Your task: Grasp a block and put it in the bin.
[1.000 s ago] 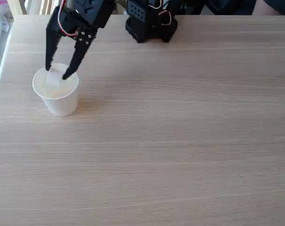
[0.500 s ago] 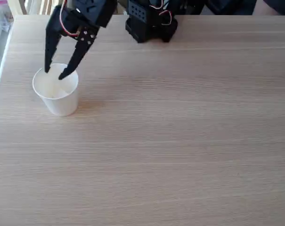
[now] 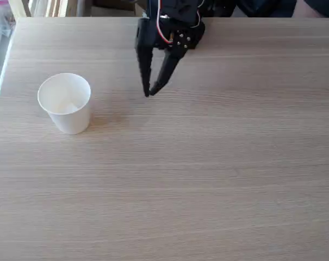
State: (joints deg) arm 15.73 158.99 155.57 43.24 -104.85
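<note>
The bin [image 3: 64, 103] stands upright near the surface's [image 3: 208, 174] left edge, mouth up, long axis vertical. A faint white shape inside looks like the block [image 3: 69, 107]; its facing cannot be told. No writing is readable. The end effector [image 3: 151, 91], tips nearly together, holding nothing, points down near the far edge.

No readable text, label, brand, number or sign is to be found anywhere in the fixed view. The white paper cup [image 3: 64, 103] is seen plain on its outer wall, with nothing printed. The wooden table [image 3: 208, 179] is marked by grain alone. The black gripper [image 3: 151, 92] is crossed by red and white wires, yet no lettering can be made out on its housing.
</note>
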